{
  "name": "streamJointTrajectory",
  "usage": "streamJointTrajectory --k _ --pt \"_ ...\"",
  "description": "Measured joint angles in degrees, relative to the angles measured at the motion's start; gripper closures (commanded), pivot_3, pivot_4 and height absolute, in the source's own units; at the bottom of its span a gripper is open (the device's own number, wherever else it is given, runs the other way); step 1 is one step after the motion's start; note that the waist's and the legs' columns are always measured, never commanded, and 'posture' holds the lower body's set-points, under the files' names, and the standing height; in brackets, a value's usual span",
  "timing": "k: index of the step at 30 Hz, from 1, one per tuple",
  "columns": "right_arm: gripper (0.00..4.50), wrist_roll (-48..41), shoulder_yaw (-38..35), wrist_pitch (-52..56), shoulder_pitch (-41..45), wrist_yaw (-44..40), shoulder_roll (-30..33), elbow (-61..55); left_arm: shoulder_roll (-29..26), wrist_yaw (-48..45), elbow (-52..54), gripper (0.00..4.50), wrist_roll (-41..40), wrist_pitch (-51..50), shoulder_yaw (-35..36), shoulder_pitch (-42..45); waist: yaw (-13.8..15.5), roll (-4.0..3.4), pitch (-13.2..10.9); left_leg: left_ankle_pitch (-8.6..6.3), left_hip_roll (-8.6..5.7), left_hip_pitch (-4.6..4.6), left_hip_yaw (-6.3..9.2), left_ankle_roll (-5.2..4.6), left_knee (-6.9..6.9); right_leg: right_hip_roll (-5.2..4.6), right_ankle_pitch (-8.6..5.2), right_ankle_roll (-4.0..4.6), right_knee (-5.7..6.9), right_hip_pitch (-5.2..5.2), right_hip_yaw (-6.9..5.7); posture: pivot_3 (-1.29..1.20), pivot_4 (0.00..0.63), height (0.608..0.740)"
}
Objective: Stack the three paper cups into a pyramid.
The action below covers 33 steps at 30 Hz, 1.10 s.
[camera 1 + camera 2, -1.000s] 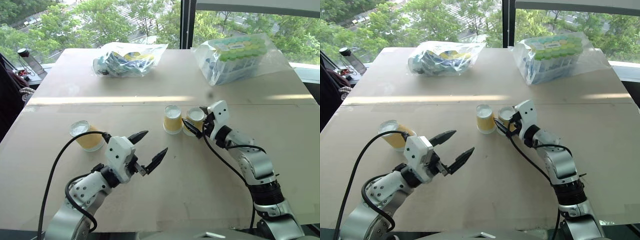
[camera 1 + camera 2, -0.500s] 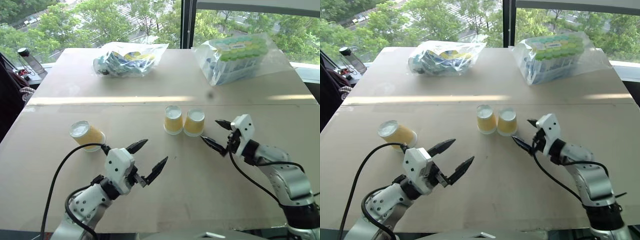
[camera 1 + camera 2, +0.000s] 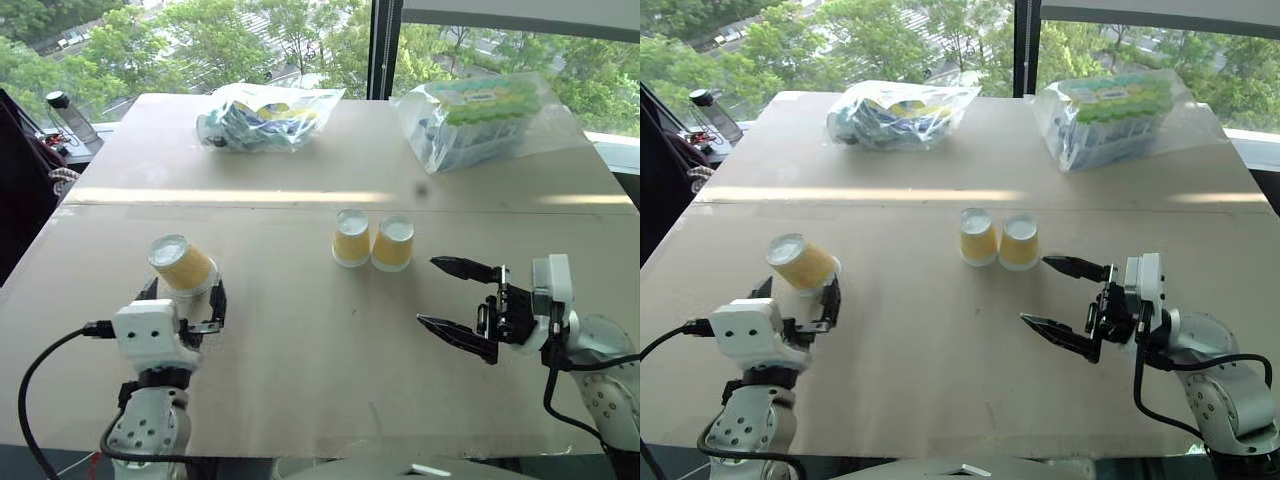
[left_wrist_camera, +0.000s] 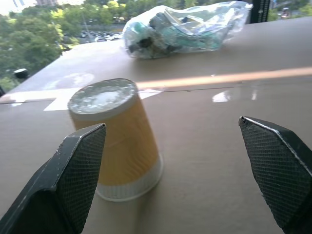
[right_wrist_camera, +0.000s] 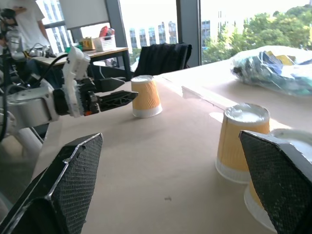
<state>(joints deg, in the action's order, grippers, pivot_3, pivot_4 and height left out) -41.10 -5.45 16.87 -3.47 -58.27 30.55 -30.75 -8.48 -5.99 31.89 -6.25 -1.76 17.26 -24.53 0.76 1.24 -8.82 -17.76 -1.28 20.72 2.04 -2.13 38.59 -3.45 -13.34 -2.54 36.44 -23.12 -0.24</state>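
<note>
Two paper cups stand upside down, side by side and touching, in the middle of the table. A third cup stands upside down at the left. My left gripper is open just in front of that cup. In the left wrist view the cup stands a little ahead of the wide-spread fingers, nearer one of them, and I cannot see any touch. My right gripper is open and empty. It points sideways at the pair from the right, a short way off.
Two clear bags of packaged goods lie at the far side of the table. A bottle stands beyond the far left corner. The right wrist view shows a person by a desk past the table.
My left gripper has swung left to sit in front of the lone cup. My right gripper has pulled back from the pair of cups and turned to point sideways. The cups have not moved.
</note>
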Motion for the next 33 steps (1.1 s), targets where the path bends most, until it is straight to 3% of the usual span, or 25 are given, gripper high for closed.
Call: streamJointTrajectory --k 27,31,33 --pt "0.07 1.7 1.4 -2.0 1.9 2.5 -0.4 0.0 -5.3 2.8 -20.3 0.0 1.5 3.5 3.1 18.7 0.1 -0.02 0.0 0.01 -0.11 0.08 0.15 0.04 -0.02 -0.46 0.02 0.01 0.0 -0.02 0.04 0.0 0.15 0.74" --pt "0.0 1.9 2.3 -2.1 1.8 2.6 -0.4 0.0 -5.5 2.8 -21.4 1.03 1.4 3.8 3.2 20.1 0.1 -0.02 0.0 0.01 -0.11 0.07 0.16 0.04 -0.02 -0.47 0.02 0.01 0.03 -0.02 0.05 0.0 0.15 0.74" --pt "0.0 1.9 2.3 -2.2 1.8 2.7 -0.4 0.0 -5.4 2.8 -21.4 2.03 1.1 3.8 3.2 20.3 0.1 -0.02 0.0 0.01 -0.11 0.07 0.16 0.04 -0.02 -0.47 0.02 0.01 0.02 -0.02 0.05 0.0 0.15 0.74"
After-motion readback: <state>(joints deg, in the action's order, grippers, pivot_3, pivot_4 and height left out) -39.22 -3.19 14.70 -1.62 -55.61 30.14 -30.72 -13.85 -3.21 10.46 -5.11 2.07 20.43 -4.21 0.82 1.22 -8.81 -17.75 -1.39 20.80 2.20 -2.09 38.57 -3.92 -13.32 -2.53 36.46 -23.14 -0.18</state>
